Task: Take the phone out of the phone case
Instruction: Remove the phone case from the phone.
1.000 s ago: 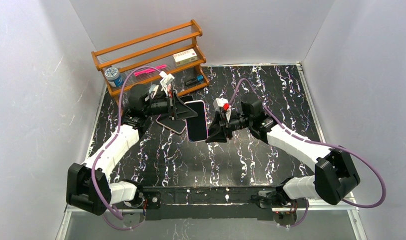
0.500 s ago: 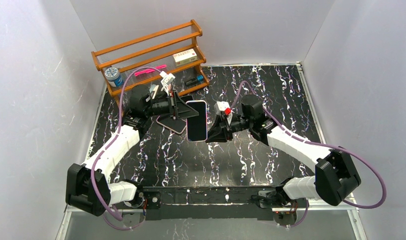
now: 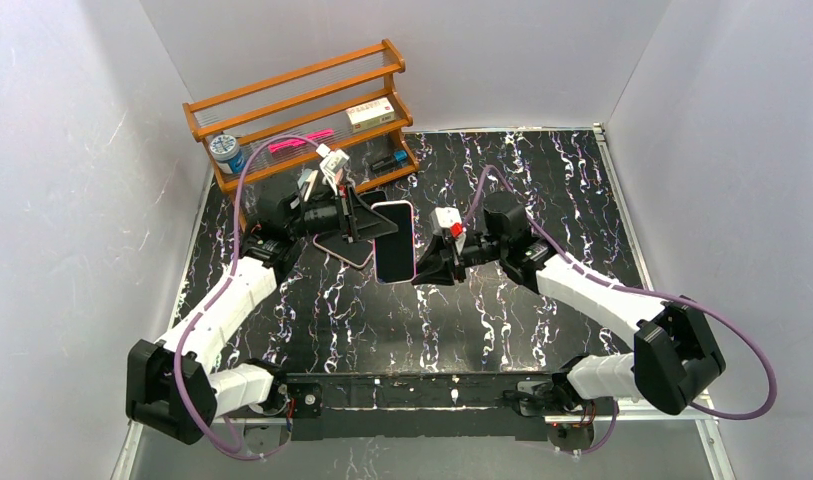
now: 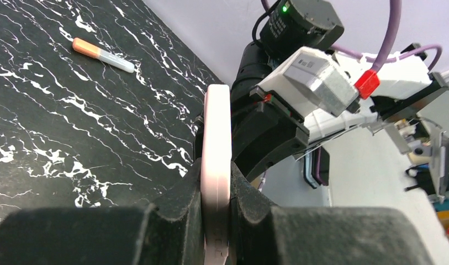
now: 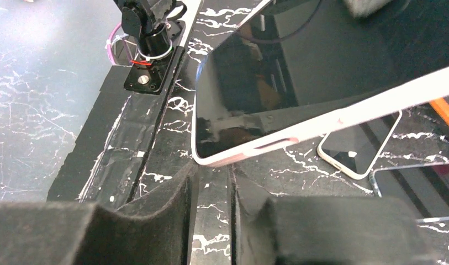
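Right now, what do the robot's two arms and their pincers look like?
The left arm and right arm share white link shells, black joint housings and a purple cable looping alongside. The left pincer and right pincer are black and wedge-shaped. The right wrist's white box has a red tab.

No text, brand or number can be read here. On the wooden rack (image 3: pixel 294 98) at the table's eleven o'clock, a small cream box (image 3: pixel 370 113) carries dark print along its side, too small to make out. At the rack's nine o'clock end, a round tin (image 3: pixel 225 151) wears a blue label whose markings are only a blur. The phone (image 5: pixel 299 83) shows a dark screen with reflections, and the white module (image 4: pixel 309 80) at its three o'clock has an orange-red tag (image 4: pixel 369 84) with no legible lettering.
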Tool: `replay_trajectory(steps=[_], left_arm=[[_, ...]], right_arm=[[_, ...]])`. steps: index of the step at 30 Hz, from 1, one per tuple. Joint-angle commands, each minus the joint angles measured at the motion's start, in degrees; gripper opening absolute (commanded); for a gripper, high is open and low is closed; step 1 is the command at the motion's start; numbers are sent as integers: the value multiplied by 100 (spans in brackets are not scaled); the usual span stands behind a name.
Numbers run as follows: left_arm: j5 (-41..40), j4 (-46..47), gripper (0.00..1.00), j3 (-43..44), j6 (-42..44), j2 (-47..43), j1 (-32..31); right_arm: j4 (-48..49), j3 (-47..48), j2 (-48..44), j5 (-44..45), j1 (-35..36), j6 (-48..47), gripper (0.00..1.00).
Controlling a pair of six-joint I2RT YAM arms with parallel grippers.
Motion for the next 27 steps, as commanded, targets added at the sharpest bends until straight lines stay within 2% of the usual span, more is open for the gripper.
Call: replay_trajectory(steps=[1, 6, 15, 19, 23, 27], left_arm=[[34, -112, 0, 208, 668, -300, -67], [78, 52, 0, 122, 664, -328, -75], [-121, 466, 0, -25, 463, -414, -276], [-176, 539, 0, -67, 415, -444, -321], [-232, 506, 0, -24, 291, -471, -322], [-511, -219, 0, 280, 357, -284, -316]], right_arm=[[275, -31, -317, -67, 54, 402, 38], [575, -40, -276, -202, 57, 816, 44], [820, 60, 23, -197, 60, 1017, 41], [848, 83, 108, -148, 59, 1031, 33], [785, 53, 152, -146, 65, 793, 20], [587, 23, 150, -318, 57, 402, 12]])
